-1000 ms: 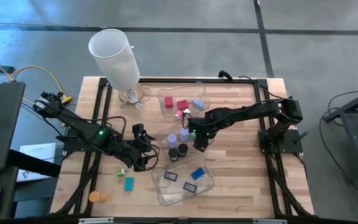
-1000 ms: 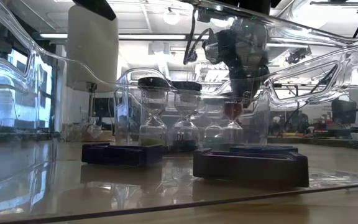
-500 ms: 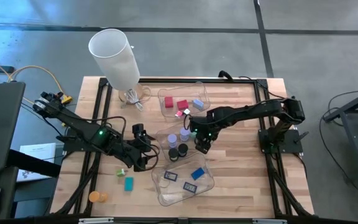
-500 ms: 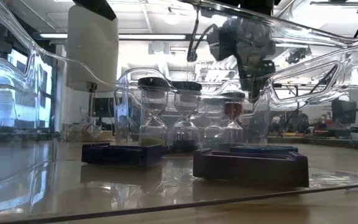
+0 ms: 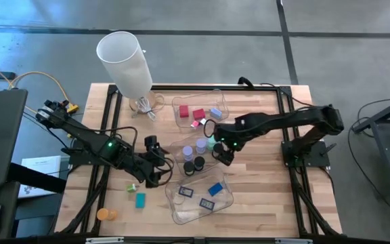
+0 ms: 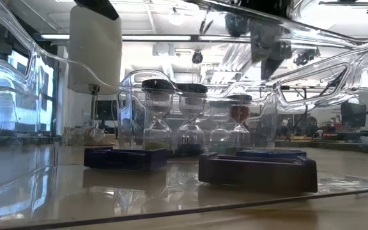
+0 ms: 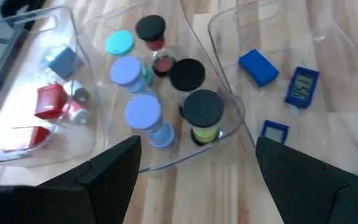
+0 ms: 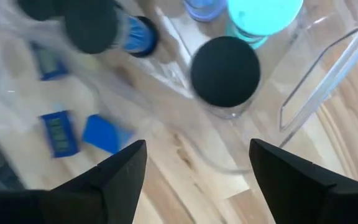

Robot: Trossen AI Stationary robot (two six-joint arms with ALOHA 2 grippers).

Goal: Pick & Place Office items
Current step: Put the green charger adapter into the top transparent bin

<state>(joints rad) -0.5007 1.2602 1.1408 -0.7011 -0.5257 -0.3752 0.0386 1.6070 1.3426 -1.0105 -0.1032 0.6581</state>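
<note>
Pale striped wooden table (image 5: 263,183) under clear plastic trays (image 5: 181,215). One tray holds red blocks (image 7: 50,101) and a grey-blue block (image 7: 63,61). Lilac-capped cylinders (image 7: 143,112), a teal-capped one (image 7: 119,43) and black-capped ones (image 7: 202,107) stand together. Bright blue flat rectangles (image 7: 258,66) lie in another tray. A small teal rectangle (image 5: 140,200) and an orange cylinder (image 5: 105,215) lie on bare wood. The tall lamp shade (image 5: 126,62) is white.

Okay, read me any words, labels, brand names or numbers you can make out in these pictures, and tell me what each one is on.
No text can be read anywhere.
The small blue flat rectangle in the clear tray has a pale panel with dark marks, too blurred to read.
A second blue flat rectangle nearby is likewise unreadable.
The white sheet of paper beside the table carries print too small to read.
</note>
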